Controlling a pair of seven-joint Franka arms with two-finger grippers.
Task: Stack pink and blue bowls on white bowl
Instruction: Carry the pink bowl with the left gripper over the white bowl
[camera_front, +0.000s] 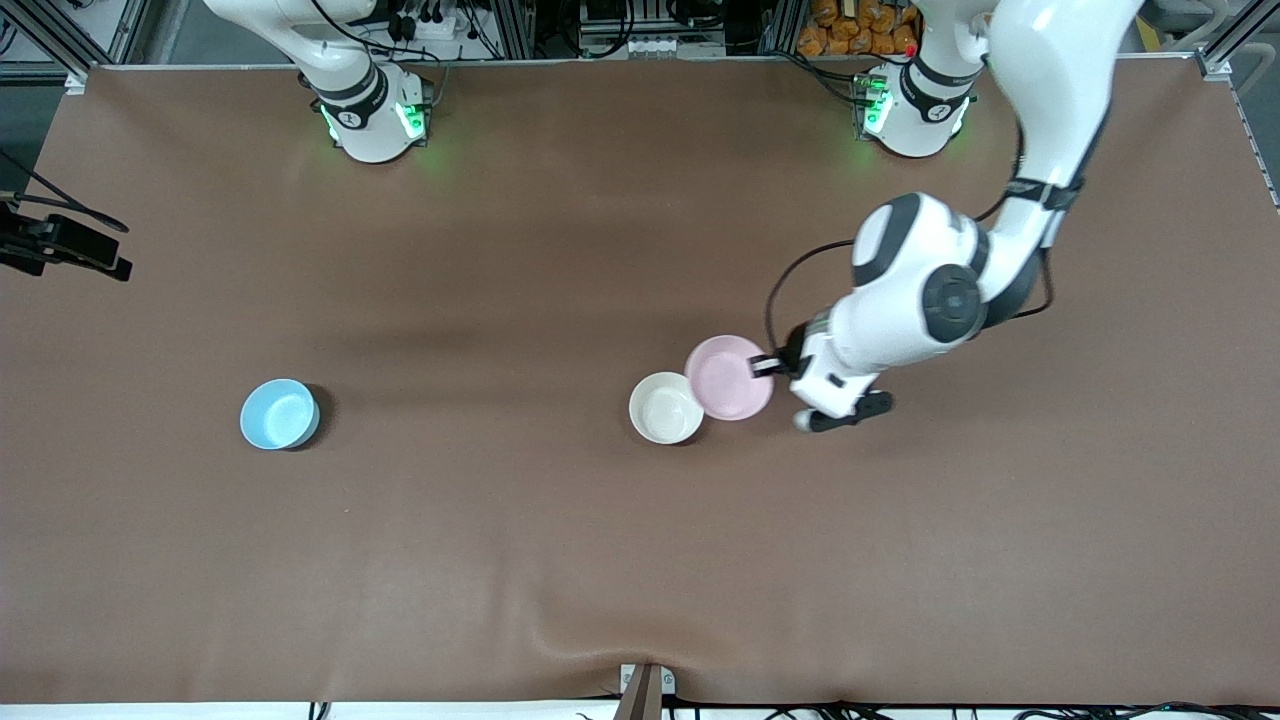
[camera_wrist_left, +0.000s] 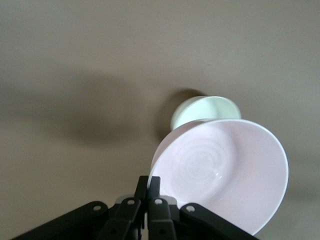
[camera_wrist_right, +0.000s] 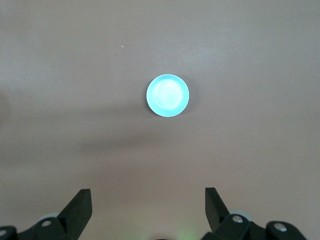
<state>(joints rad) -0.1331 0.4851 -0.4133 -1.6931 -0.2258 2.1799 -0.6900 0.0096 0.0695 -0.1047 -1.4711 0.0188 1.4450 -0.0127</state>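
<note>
One blue bowl (camera_wrist_right: 168, 95) — sole object under right end effector (camera_wrist_right: 148, 210)

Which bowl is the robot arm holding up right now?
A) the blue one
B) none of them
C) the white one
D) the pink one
D: the left gripper is shut on the rim of the pink bowl, held beside and partly over the white bowl; the blue bowl sits alone on the table toward the right arm's end, with the open right gripper high over it.
</note>
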